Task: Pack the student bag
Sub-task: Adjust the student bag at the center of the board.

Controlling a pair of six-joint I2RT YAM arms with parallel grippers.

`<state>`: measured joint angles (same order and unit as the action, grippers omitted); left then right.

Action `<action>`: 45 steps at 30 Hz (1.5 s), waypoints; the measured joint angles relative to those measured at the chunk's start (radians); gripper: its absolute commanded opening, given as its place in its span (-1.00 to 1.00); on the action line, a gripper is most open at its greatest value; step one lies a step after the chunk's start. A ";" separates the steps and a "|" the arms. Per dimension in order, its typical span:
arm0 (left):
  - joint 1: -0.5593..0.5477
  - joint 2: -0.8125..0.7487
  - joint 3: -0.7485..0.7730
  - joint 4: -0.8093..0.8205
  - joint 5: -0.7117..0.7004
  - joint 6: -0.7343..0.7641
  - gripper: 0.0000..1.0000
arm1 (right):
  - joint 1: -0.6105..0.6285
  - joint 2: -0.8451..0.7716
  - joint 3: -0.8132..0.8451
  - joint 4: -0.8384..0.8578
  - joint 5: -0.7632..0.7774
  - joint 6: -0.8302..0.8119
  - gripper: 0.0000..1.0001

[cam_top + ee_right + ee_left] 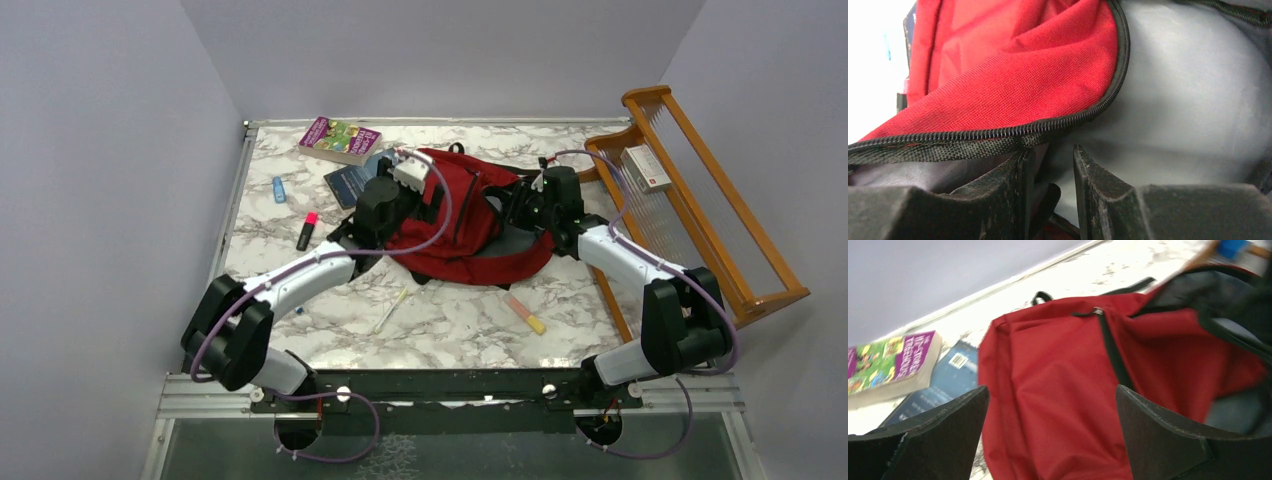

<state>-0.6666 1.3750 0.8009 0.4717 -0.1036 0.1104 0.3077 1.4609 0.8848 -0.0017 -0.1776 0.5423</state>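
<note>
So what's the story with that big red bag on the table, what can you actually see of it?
The student bag is a soft red fabric backpack with black zippers and straps, lying slumped in the middle of the marble-patterned table. Its main zipper is open, showing grey lining. The right gripper sits at that opened edge; whether it pinches the fabric is unclear. The left gripper hangs open over the red front.

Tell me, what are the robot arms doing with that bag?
Two robot arms work on the student bag, unzipped on the table. The left claw hovers wide open over its red front. The right claw sits at the zipper edge; I can't tell if it grips. A purple book lies outside the bag.
</note>
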 measured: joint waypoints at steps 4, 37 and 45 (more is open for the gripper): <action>0.076 0.136 0.238 -0.214 -0.091 -0.121 0.96 | 0.000 -0.001 -0.021 0.000 0.007 -0.002 -0.21; 0.326 0.624 0.689 -0.748 0.244 -0.211 -1.00 | -0.009 -0.042 -0.099 0.039 0.002 -0.016 -0.22; 0.326 0.624 0.774 -0.804 0.328 -0.204 -1.00 | -0.022 -0.123 -0.138 0.076 0.005 -0.007 -0.22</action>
<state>-0.3408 1.9991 1.5749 -0.3325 0.2241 -0.0933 0.2855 1.3376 0.7471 0.0746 -0.1730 0.5350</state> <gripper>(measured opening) 0.011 0.390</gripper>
